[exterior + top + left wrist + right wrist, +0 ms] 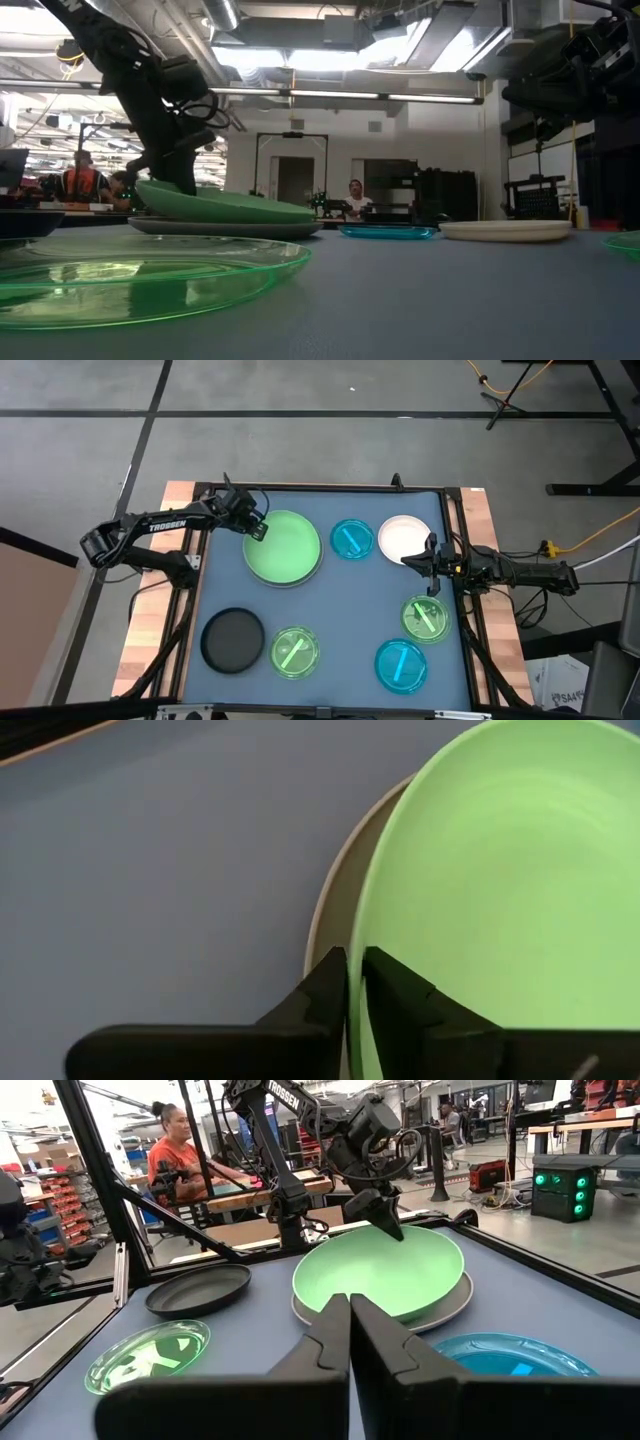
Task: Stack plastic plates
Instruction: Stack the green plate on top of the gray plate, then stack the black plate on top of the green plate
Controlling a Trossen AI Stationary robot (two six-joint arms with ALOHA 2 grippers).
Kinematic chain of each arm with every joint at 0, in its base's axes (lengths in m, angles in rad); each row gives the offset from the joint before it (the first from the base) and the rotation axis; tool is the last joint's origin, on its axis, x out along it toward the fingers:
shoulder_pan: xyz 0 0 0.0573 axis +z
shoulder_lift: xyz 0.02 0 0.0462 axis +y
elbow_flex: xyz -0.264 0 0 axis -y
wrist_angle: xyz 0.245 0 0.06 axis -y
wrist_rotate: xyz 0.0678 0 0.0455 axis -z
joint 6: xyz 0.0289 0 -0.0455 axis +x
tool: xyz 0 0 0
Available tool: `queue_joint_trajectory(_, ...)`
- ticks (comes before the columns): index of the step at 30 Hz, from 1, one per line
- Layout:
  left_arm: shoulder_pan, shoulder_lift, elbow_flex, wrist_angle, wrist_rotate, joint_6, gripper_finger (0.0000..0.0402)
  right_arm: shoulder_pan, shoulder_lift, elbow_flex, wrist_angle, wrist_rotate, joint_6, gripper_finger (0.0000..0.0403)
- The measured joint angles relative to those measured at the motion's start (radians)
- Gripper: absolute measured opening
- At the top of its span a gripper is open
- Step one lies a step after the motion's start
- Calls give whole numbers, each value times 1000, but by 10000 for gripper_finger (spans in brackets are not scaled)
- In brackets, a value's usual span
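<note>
The large grey plate [262,572] lies mostly hidden — only its rim shows under the light green plate [284,547].

A blue-topped bench [330,660]; beyond the left claw [385,1220], a person in orange [180,1155] sits working.

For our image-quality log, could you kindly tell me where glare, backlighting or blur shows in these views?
Low view: bright ceiling lights backlight the left arm into a silhouette above the light green plate; the near translucent green plate is soft and glinting. Left wrist view: the dark fingers are sharp. High view: even light, little shadow.
</note>
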Motion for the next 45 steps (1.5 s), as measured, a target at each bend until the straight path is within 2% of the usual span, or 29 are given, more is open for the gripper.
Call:
queue_joint_trajectory(9, 0, 0, 0, 1, 1, 0, 71, 0, 0, 0, 0, 0, 0, 0)
queue_joint_trajectory(26, 0, 0, 1, 48, -18, 1, 73, 0, 0, 0, 0, 0, 0, 0)
queue_joint_trajectory(31, 0, -1, 38, 50, -17, 1, 73, 0, 0, 0, 0, 0, 0, 0)
queue_joint_trajectory(36, -4, -1, 98, 49, 51, 18, 73, 0, 0, 0, 0, 0, 0, 0)
queue_joint_trajectory(41, -60, -1, 163, 49, 98, 19, 73, 0, 0, 0, 0, 0, 0, 0)
queue_joint_trajectory(45, -151, -1, 208, 44, 124, 32, 73, 0, 0, 0, 0, 0, 0, 0)
